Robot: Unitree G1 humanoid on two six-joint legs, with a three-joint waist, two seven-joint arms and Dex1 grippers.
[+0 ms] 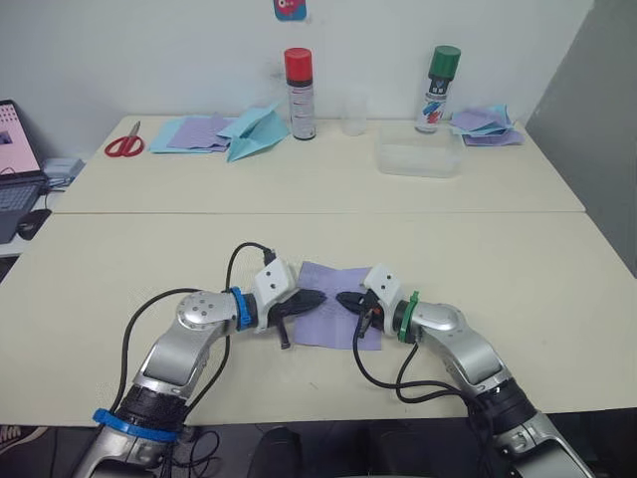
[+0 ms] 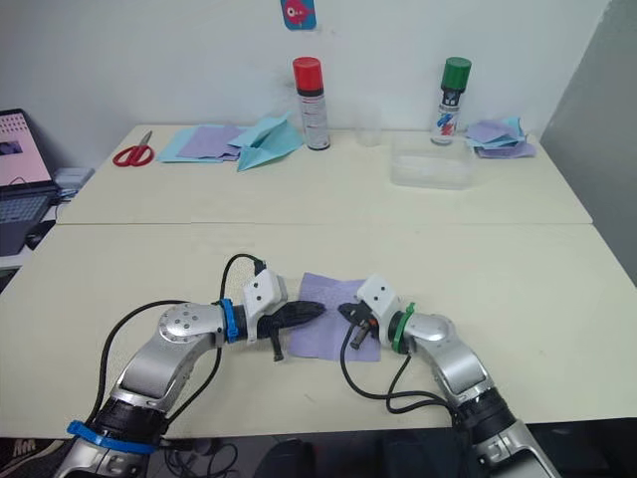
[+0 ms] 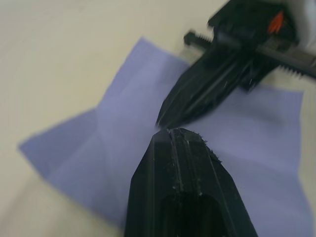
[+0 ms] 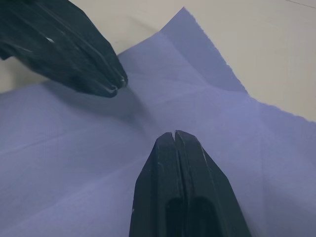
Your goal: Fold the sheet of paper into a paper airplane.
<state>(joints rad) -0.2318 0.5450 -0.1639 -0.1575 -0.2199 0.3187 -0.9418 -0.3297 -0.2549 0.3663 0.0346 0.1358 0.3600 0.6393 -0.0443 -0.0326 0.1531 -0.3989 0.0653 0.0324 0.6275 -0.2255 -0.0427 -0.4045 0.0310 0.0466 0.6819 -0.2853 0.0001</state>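
Note:
The lavender sheet of paper (image 1: pixel 338 297) lies flat on the near table, creased, between my two arms. My left gripper (image 1: pixel 317 297) is shut and points right over the sheet's left part. My right gripper (image 1: pixel 343 299) is shut too and points left over the middle, so the two tips nearly meet. In the left wrist view the shut left gripper (image 3: pixel 170 132) hovers over the sheet of paper (image 3: pixel 123 148), with the right gripper (image 3: pixel 165 118) just ahead. The right wrist view shows the right gripper (image 4: pixel 175 134) shut over the paper (image 4: pixel 212 123). No paper airplane of this paper shows.
On the far table lie red scissors (image 1: pixel 124 142), blue and purple sheets (image 1: pixel 199 132), a light blue folded airplane (image 1: pixel 257 132), a red-capped can (image 1: pixel 300 93), a green-capped can (image 1: pixel 437 88), a clear tray (image 1: pixel 418 159) and crumpled papers (image 1: pixel 485 125). A laptop (image 1: pixel 15 159) stands at left.

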